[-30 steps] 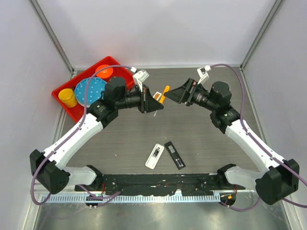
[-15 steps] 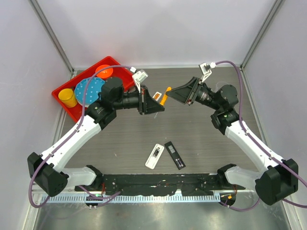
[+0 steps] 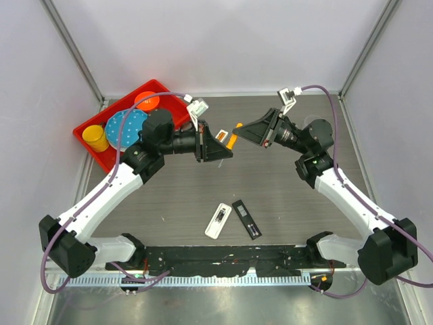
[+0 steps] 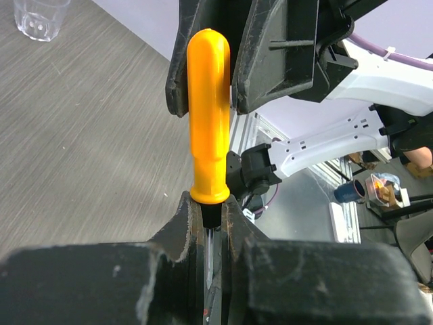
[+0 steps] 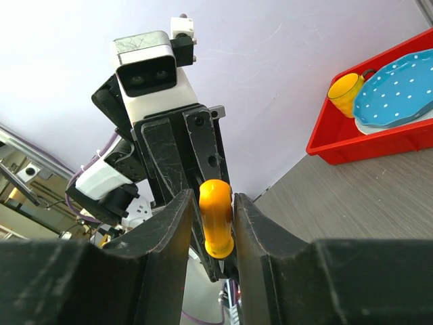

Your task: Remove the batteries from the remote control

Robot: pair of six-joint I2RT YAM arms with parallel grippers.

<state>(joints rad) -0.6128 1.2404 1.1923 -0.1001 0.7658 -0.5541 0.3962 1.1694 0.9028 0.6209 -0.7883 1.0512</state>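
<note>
Holding, left end effector: closed narrow on the thin metal shaft of the orange-handled screwdriver, just below the handle collar. The shaft runs down between its fingers.
Right end effector: drawn in narrow around the rounded end of the same orange handle, one dark finger against each side. Both wrist views show the handle pinched between the two fingers.
Screwdriver position: raised clear of the counter, bridging the two end effectors above the far middle of the counter. The handle end points toward the right arm and the shaft end toward the left arm.
Arms: both raised and turned inward, tips facing each other.
Remote: the white slim remote control lies flat close to the near edge of the counter, about centre, with a dark recess in its upper face.
Location of batteries: not resolvable in the top view. Whether any sit in the dark recess cannot be told.
Adjacent item: a black slim rectangular bar lies just beside the white remote on the right arm's side, not touching it and angled the opposite way.
Far left corner: a red rectangular plastic tray carries a blue white-dotted plate, a yellow cup and an orange bowl.
Clear plastic cup: upright on the counter, at the top corner of the left wrist view.
</note>
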